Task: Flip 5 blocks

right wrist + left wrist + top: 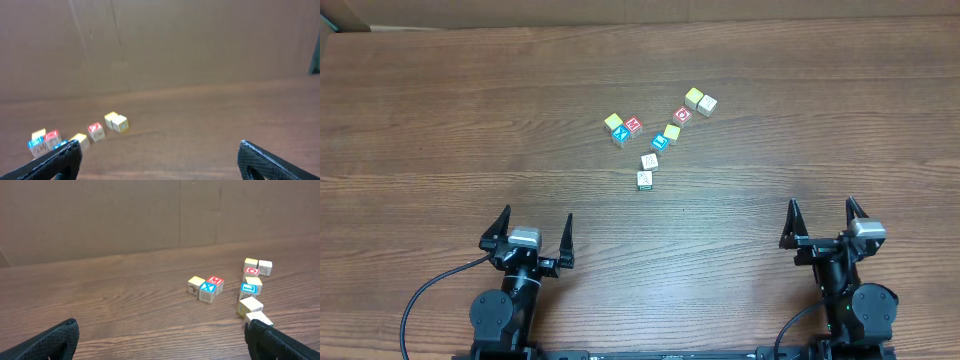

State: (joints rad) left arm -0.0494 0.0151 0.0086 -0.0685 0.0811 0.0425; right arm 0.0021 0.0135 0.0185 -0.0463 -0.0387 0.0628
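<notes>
Nearest the lens in both wrist views are my own fingers. The left gripper (pixel 165 347) has its fingers (pixel 50 340) spread full wide, with only bare table (pixel 125 325) between them. The right gripper (pixel 160 165) is the same: released, empty, wood in the gap.

Overhead agrees. Left gripper (pixel 537 216) and right gripper (pixel 822 205) sit at the near edge with tips pointing forward, touching nothing. It reads as a ready pose, jaws wide so either can drop over a cube without nudging it.

Blocks (pixel 659 142): I count ten, a loose scatter ahead of both grippers and well apart from each. From the left gripper they lie forward and beyond its right finger. From the right gripper they lie forward and beyond its left finger.

In the left wrist view the white block (pixel 257 317) shows just past the right fingertip. The red M block (pixel 215 281), blue X block (pixel 207 287) and a yellow one touch each other, so there's no finger room between them.

My read: task at its start, no flips I can vouch for. I'd take the near white ones first with the left arm, since they're closer, though there's little clearance between them. The risk is that the cubes are far smaller than the jaw span, so it's easy to knock a neighbour.
</notes>
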